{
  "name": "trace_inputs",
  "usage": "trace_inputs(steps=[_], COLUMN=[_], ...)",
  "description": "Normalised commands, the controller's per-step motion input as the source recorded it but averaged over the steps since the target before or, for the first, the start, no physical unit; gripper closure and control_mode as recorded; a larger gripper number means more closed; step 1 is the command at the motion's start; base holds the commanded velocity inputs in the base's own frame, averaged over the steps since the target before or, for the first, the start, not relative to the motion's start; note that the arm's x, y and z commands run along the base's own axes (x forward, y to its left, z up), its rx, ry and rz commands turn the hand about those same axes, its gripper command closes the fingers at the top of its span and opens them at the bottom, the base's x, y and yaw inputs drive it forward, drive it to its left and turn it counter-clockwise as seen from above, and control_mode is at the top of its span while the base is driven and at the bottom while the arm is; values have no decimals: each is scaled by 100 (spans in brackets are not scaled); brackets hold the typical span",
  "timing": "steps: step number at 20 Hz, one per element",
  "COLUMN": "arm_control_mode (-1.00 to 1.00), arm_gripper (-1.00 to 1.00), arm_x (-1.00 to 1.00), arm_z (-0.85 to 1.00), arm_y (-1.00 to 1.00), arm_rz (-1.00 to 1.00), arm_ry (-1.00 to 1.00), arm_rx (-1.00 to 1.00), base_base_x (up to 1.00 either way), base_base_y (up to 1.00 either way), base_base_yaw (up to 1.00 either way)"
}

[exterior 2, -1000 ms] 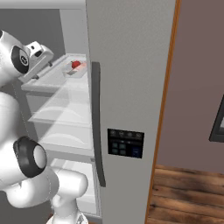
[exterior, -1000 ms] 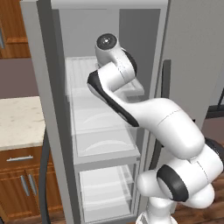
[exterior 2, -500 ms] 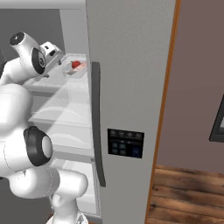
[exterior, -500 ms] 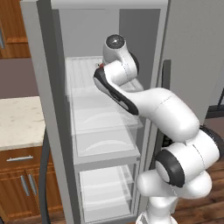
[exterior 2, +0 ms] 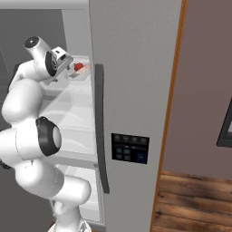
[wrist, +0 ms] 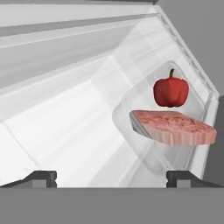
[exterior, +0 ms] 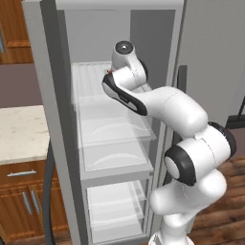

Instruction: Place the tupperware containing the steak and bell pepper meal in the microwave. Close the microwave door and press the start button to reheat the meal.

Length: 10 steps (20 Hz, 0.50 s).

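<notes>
Fingers are standing wide apart, gripping nothing, their two dark tips showing low in the hand view on either side of the shelf ahead. Between them and slightly to the right, the tupperware is sitting on a pale translucent shelf inside an open grey fridge. One container is showing: clear, shallow, rectangular with rounded corners. Two pieces of food are lying in it, one red bell pepper with a small dark stem at the back and one pinkish-red steak slab in front of the pepper, nearer the fingers. The tupperware is resting near the shelf's right wall, apart from both finger tips.

From the right base view, the tupperware is lying on the top shelf, just behind the edge of the closed grey fridge door, with the robot's hand just to its left. That door is carrying one long dark handle and one dark control panel beside the handle. Below the top shelf, further clear shelves and drawers are stacking down the fridge. Left of the fridge, a pale stone countertop is sitting over wooden cabinets.
</notes>
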Motion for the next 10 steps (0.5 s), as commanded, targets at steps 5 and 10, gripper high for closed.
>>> trace_inputs(steps=[5,10], arm_control_mode=[-100,-100], arm_gripper=[-100,-100], arm_x=[43,31], arm_z=[-13,-9], arm_y=[0,0], arm_rz=[1,0], arm_ry=[7,7], arm_rx=[-2,-5], base_base_x=[0,0], base_base_y=[0,0], base_base_yaw=[0,0])
